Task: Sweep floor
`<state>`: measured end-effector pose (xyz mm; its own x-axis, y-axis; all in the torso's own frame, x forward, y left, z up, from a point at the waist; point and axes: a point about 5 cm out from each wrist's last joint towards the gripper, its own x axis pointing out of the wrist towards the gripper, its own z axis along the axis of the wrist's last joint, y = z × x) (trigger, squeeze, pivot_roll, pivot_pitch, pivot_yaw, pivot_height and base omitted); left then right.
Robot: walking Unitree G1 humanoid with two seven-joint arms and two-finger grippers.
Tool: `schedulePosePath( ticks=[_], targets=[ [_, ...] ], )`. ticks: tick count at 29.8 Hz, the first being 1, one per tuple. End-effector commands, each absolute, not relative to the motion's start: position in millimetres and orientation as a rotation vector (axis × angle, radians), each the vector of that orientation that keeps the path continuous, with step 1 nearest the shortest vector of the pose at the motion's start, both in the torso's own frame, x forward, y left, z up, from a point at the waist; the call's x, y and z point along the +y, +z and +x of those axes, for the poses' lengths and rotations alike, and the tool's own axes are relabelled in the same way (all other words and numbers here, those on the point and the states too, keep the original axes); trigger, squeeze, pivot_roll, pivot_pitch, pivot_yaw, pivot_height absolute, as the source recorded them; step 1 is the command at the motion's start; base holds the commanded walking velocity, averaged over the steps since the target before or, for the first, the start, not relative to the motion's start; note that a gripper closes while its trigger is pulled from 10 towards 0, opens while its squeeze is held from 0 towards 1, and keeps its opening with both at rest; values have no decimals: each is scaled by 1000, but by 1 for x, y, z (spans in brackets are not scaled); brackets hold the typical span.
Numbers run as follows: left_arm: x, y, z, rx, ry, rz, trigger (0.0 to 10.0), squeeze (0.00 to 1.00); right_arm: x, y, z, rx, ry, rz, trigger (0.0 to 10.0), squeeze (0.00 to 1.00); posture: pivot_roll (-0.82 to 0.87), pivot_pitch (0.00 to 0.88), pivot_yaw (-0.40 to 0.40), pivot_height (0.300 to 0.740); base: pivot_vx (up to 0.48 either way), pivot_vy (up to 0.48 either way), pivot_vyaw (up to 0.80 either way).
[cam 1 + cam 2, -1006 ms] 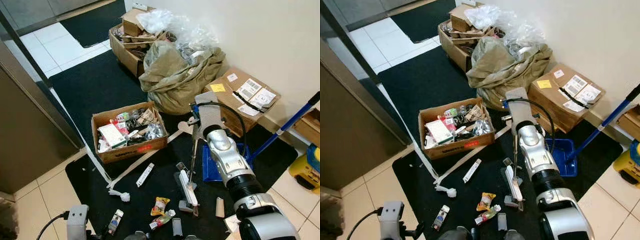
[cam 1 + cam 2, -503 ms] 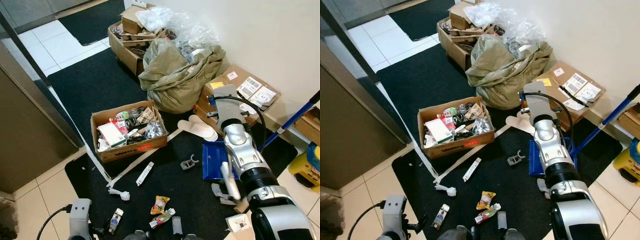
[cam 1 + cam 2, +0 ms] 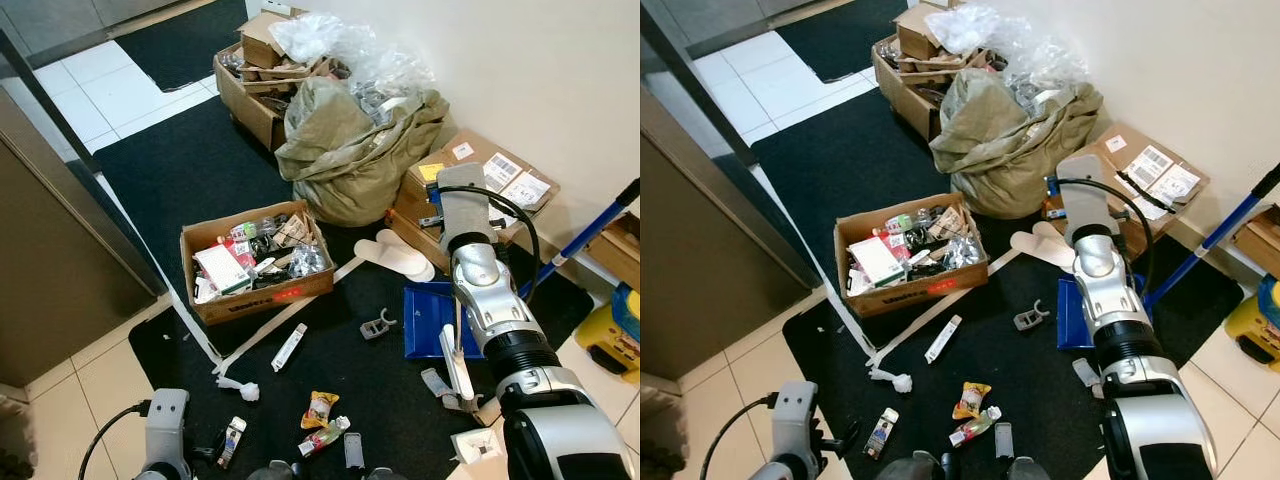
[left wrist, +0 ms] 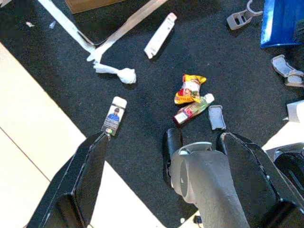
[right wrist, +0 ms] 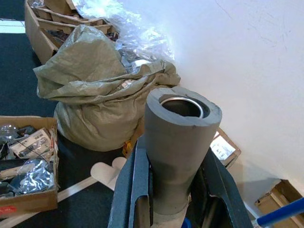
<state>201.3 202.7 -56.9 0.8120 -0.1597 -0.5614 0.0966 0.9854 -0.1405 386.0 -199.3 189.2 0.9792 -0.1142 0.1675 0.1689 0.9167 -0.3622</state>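
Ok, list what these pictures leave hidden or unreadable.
- Broom head: in the right eye view the right arm covers where the grey broom handle ends.
- Blue dustpan: partly behind that arm.
- Blue pole: its top is cut by the picture's edge.
- Small carton: its print is too small to read.

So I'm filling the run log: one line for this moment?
right gripper: shut on grey handle | left gripper: open above litter | blue dustpan: on black mat
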Motion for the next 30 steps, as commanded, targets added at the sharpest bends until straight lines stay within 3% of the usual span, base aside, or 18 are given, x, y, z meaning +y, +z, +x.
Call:
schedulePosePath(
  ticks=[1,7,14,22,30],
  targets=[
    [203,-64,192,659,-130,-107,10000,0,-199,204,388,-207,-142,-373,10000,0,-27,241,64,740,0,0,0],
    [202,-64,193,672,-126,-104,10000,0,-203,213,389,-213,-137,-351,10000,0,-41,219,58,740,0,0,0],
    [197,-72,186,745,-97,-109,10000,0,-220,267,387,-342,-167,-360,10000,0,-82,139,38,740,0,0,0],
    [197,-73,187,759,-85,-110,10000,0,-214,278,387,-360,-110,-271,10000,0,-84,103,36,740,0,0,0],
    [203,-71,192,779,-47,-98,10000,0,-198,274,391,-233,49,-154,10000,0,-89,74,38,740,0,0,0]
  ],
)
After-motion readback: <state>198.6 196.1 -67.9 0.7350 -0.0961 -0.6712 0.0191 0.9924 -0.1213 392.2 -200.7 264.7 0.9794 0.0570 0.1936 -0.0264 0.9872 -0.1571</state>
